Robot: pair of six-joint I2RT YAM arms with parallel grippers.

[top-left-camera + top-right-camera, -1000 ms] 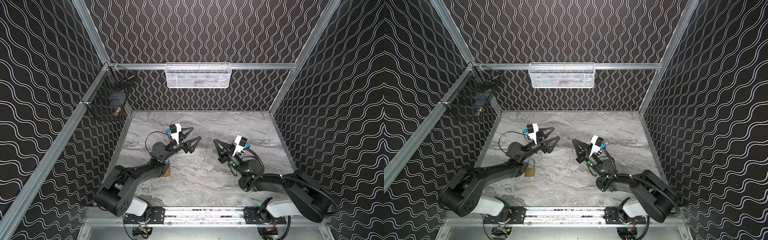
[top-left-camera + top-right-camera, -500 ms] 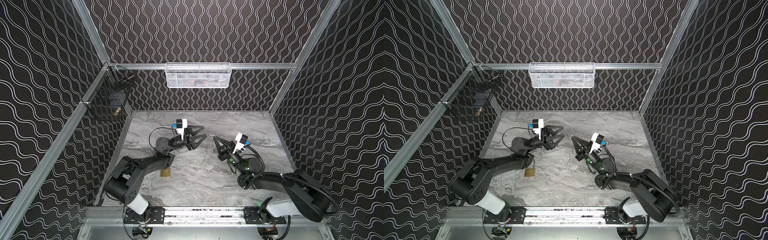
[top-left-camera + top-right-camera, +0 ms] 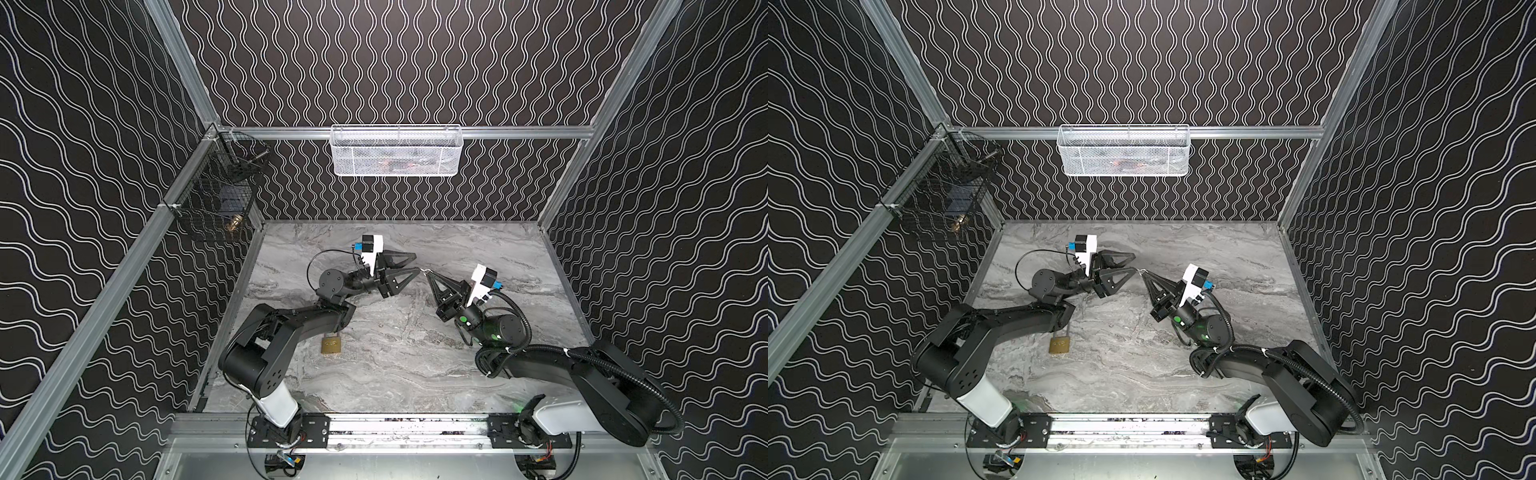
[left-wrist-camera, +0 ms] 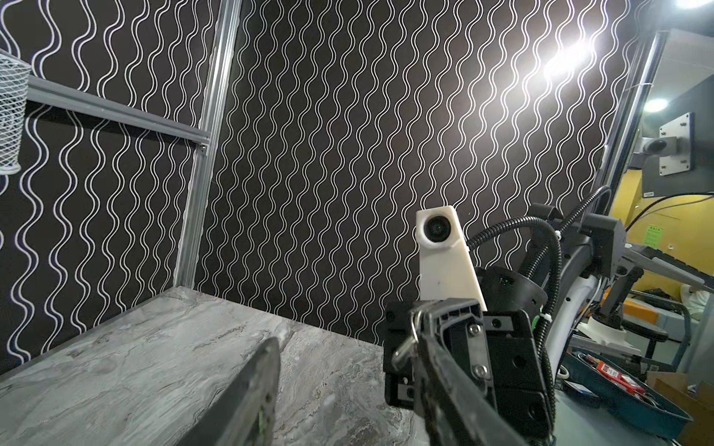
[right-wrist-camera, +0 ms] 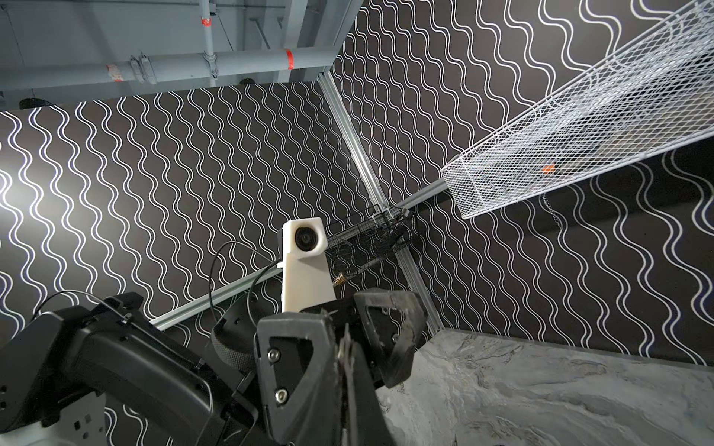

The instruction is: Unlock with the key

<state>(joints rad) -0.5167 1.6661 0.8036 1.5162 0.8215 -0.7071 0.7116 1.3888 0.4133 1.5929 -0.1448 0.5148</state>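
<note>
In both top views a brass padlock (image 3: 331, 344) (image 3: 1059, 345) lies flat on the marble table, beside the left arm's elbow link. My right gripper (image 3: 429, 276) (image 3: 1144, 275) is shut on a small silver key (image 3: 424, 271) (image 3: 1140, 272) and holds it above the table's middle. My left gripper (image 3: 415, 262) (image 3: 1135, 262) meets it tip to tip, jaws partly open. In the left wrist view the key (image 4: 403, 350) and its ring sit inside the gap, close to one finger (image 4: 444, 370). In the right wrist view the key (image 5: 342, 349) pokes out between my shut jaws.
A white mesh basket (image 3: 396, 151) hangs on the back wall. A black wire basket (image 3: 216, 199) hangs on the left wall near the corner. Patterned walls close in the marble table (image 3: 395, 374) on three sides.
My left gripper has swung right, towards the right gripper, and its jaws have narrowed around the key's end. The right gripper has stayed shut on the key and barely moved.
</note>
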